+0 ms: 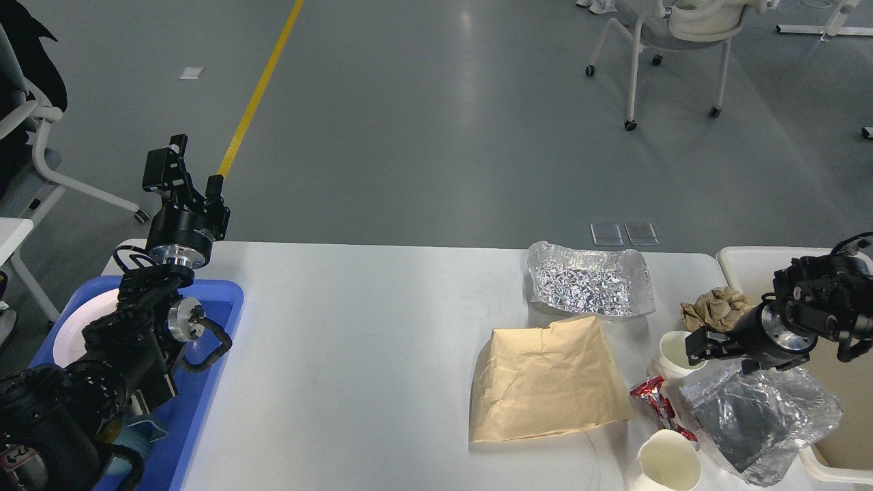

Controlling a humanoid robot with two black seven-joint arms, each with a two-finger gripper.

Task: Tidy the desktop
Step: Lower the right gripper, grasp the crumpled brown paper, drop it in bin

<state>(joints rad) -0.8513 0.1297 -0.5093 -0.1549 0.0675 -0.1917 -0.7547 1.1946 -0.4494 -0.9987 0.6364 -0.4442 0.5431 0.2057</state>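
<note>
The white desktop (375, 354) holds litter on its right half: a flat brown paper bag (549, 382), a crinkled foil sheet (590, 279), a crumpled brown paper wad (716, 307), a red wrapper (651, 395), two white paper cups (672, 354) (668, 467) and a crumpled foil tray (764, 409). My right gripper (702, 343) hovers low at the far cup's right rim; its dark fingers cannot be told apart. Above the table's far left corner my left gripper (185, 176) is raised and open, holding nothing.
A blue tray (211, 382) with a white plate (75, 327) sits at the table's left end under my left arm. A cream bin (743, 262) stands off the right edge. Office chairs are on the floor behind.
</note>
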